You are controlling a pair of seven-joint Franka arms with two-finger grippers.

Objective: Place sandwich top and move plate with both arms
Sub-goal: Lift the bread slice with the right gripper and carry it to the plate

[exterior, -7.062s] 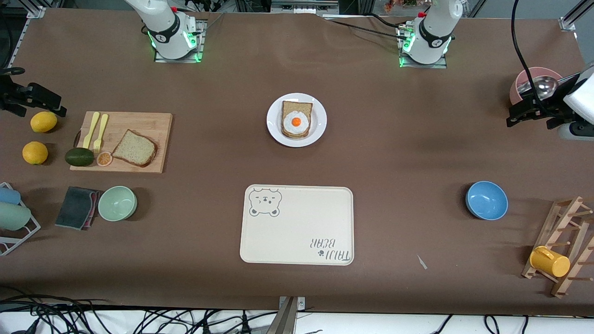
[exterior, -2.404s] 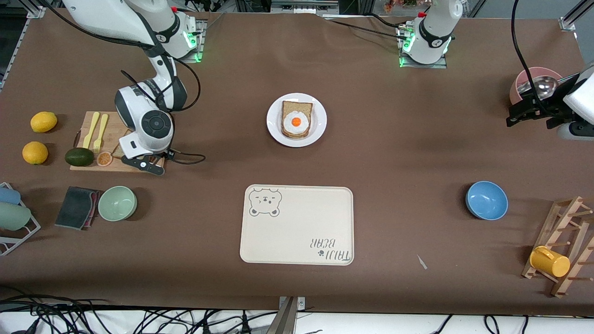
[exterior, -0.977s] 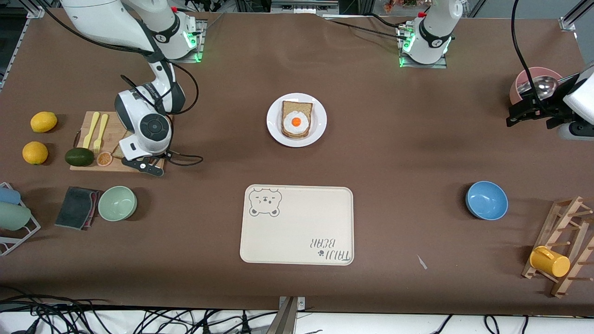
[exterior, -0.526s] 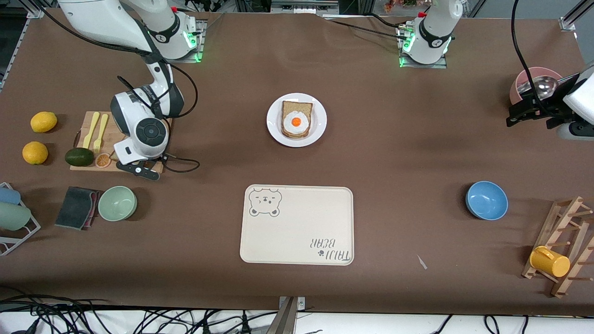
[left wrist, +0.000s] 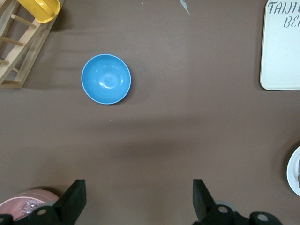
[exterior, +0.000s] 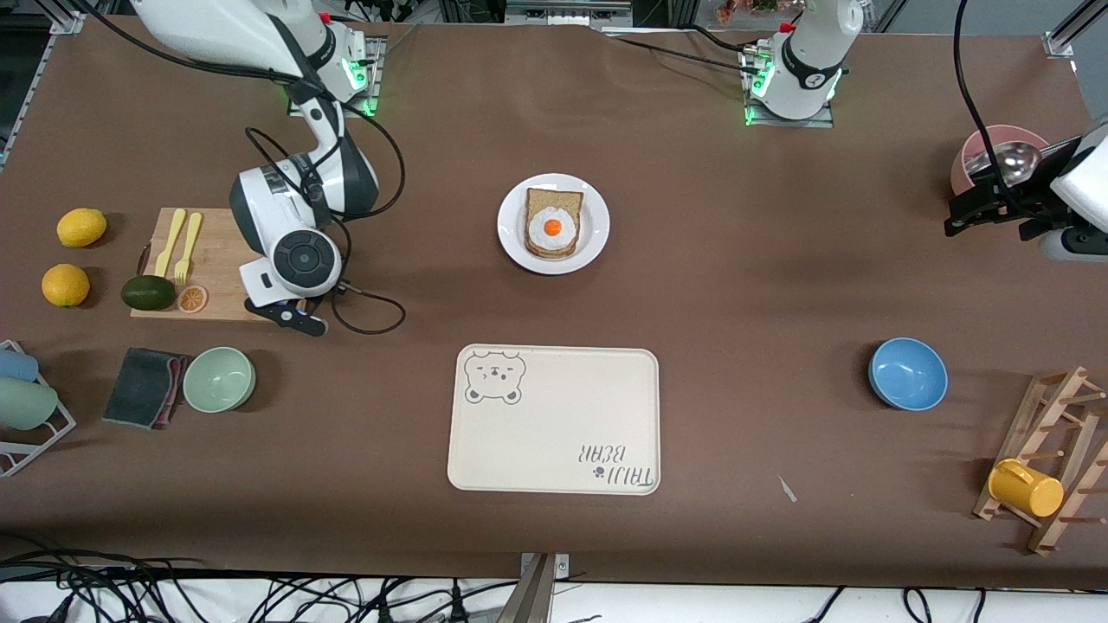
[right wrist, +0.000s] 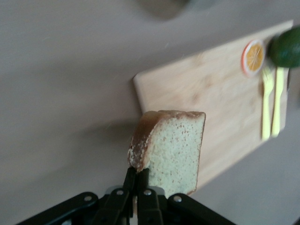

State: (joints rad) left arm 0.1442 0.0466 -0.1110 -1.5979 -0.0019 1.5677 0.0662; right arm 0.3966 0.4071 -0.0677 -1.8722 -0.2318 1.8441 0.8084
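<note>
The sandwich top (right wrist: pixel 171 145), a speckled bread slice with a brown crust, hangs edge-up in my right gripper (right wrist: pixel 137 176), which is shut on its crust. It is in the air over the corner of the wooden cutting board (right wrist: pixel 211 93). In the front view the right arm's wrist (exterior: pixel 299 258) hides the slice. The white plate (exterior: pixel 595 227) sits mid-table and carries a bread slice with a fried egg (exterior: pixel 552 227). My left gripper (left wrist: pixel 138 201) waits open and empty, high over the left arm's end of the table.
The board (exterior: pixel 216 251) holds a yellow fork, an orange slice and an avocado (exterior: pixel 147 292), with two lemons beside it. A bear-print tray (exterior: pixel 554 420) lies nearer the front camera than the plate. Green bowl (exterior: pixel 218 379), blue bowl (exterior: pixel 907 374), pink bowl (exterior: pixel 995 156) and mug rack (exterior: pixel 1052 459) ring the table.
My right gripper has lifted the bread slice off the cutting board and moved with it toward the plate. The left arm has not moved.
</note>
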